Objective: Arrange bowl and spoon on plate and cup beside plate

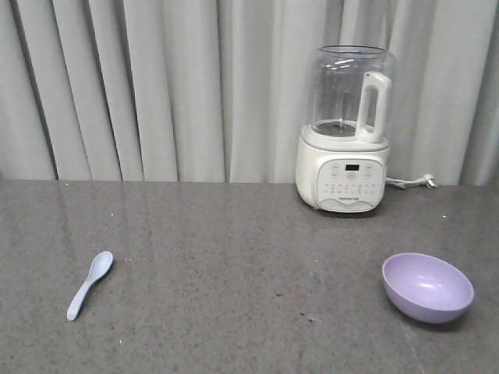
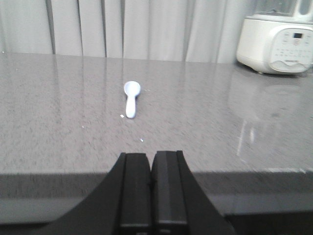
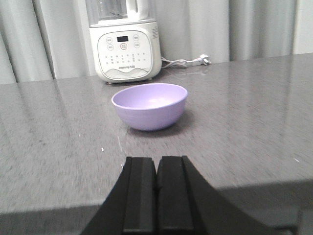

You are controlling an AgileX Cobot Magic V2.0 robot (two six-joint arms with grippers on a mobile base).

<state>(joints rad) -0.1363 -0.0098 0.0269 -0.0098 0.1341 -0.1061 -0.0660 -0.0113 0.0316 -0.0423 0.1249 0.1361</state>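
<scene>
The short pale blue plastic spoon (image 2: 131, 100) lies on the grey tabletop (image 2: 220, 127) straight ahead of the left gripper (image 2: 151, 156), handle pointing back at its closed, empty jaws; the round lavender plastic bowl (image 3: 149, 105) sits ahead of the right gripper (image 3: 157, 161), whose jaws are also together.

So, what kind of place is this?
Likely a mock kitchen set up for testing: a grey stone-look countertop, a white blender with its plug lying loose, and plain curtains as the backdrop.

Soft, even light puts faint glare on the table (image 2: 220, 122); wrist views are slightly blurred
</scene>
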